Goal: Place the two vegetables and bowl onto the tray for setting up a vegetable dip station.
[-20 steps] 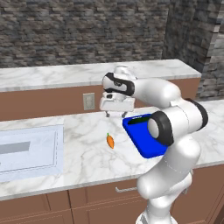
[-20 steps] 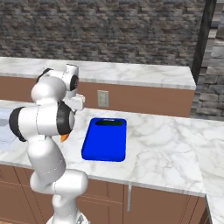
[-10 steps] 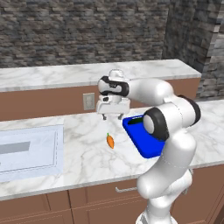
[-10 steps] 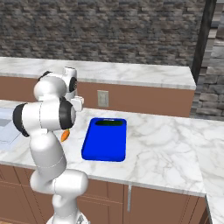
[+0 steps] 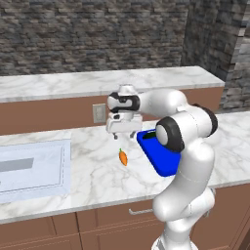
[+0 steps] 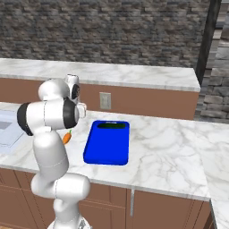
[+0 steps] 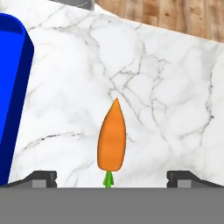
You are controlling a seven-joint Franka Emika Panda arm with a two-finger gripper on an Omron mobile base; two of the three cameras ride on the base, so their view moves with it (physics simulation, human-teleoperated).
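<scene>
A small orange carrot point(image 5: 123, 157) point(image 6: 66, 137) point(image 7: 112, 140) with a green tip lies on the marble counter, just left of the blue tray point(image 5: 161, 156) point(image 6: 107, 142) point(image 7: 11, 92). My gripper point(image 5: 125, 136) point(image 7: 112, 178) hangs open a little above the carrot, pointing down. In the hand view the carrot sits between the two fingertips point(image 7: 41, 177), green end towards me and apart from both. A dark slot marks the tray's far end. The bowl is out of view.
A sink basin point(image 5: 29, 168) is set into the counter at the left. A wall outlet point(image 5: 99, 114) point(image 6: 105, 100) sits on the brown backsplash below a raised marble ledge point(image 5: 97, 80). Bare counter point(image 6: 170, 143) stretches right of the tray.
The gripper has come down closer to the carrot, staying open. The carrot and tray have not moved.
</scene>
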